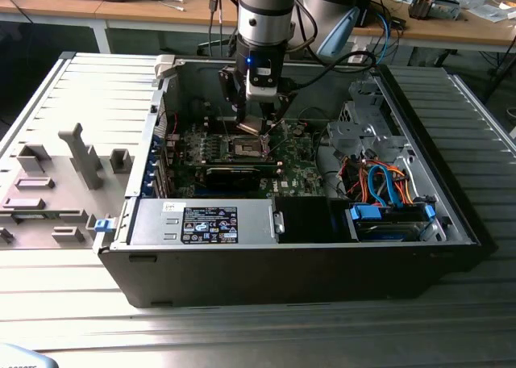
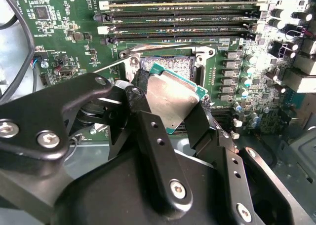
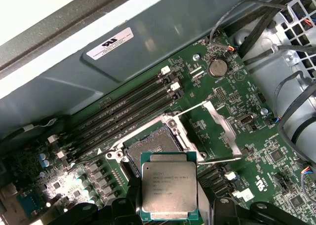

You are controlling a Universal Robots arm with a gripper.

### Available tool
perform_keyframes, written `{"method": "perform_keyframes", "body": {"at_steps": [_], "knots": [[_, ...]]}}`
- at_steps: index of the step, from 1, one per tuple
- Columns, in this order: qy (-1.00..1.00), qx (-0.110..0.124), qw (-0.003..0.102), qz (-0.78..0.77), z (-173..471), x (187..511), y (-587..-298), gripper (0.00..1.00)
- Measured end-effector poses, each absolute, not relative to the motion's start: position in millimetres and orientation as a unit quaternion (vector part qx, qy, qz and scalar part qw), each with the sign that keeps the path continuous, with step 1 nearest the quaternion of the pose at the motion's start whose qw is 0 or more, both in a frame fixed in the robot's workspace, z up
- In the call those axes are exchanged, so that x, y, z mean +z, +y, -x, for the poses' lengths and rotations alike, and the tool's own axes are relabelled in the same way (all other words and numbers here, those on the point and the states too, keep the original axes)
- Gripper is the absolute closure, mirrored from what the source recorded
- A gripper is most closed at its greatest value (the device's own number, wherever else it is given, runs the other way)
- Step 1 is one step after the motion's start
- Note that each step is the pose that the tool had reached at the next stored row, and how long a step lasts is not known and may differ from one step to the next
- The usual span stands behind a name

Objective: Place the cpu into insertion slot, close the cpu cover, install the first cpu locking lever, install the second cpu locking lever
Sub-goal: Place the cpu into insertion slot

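My gripper [image 1: 251, 123] hangs inside the open computer case and is shut on the cpu [image 1: 253, 127], a small square chip with a dull silver top. In both wrist views the cpu [image 2: 173, 99] [image 3: 169, 188] sits tilted between the black fingers [image 2: 197, 124], a little above and to one side of the insertion slot [image 2: 168, 64] [image 3: 152, 147]. The insertion slot [image 1: 246, 148] lies bare, showing its dark pin field. The cpu cover [image 3: 221, 129] is swung open beside it, with thin wire levers raised.
Long memory slots [image 3: 126, 114] run along one side of the socket. A black expansion card [image 1: 234, 174] lies in front of it. A power supply [image 1: 201, 223] and cabled drive cage [image 1: 387, 194] fill the case front. A grey fixture tray [image 1: 56, 182] stands outside.
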State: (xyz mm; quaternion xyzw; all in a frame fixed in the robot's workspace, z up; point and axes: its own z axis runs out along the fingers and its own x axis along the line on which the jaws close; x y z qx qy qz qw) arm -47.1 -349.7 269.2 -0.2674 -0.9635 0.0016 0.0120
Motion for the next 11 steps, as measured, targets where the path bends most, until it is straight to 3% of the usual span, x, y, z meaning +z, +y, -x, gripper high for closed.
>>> {"method": "perform_keyframes", "body": {"at_steps": [11], "knots": [[-0.962,0.002,0.012,0.273,47.1,268.9,-349.7,0.45]]}}
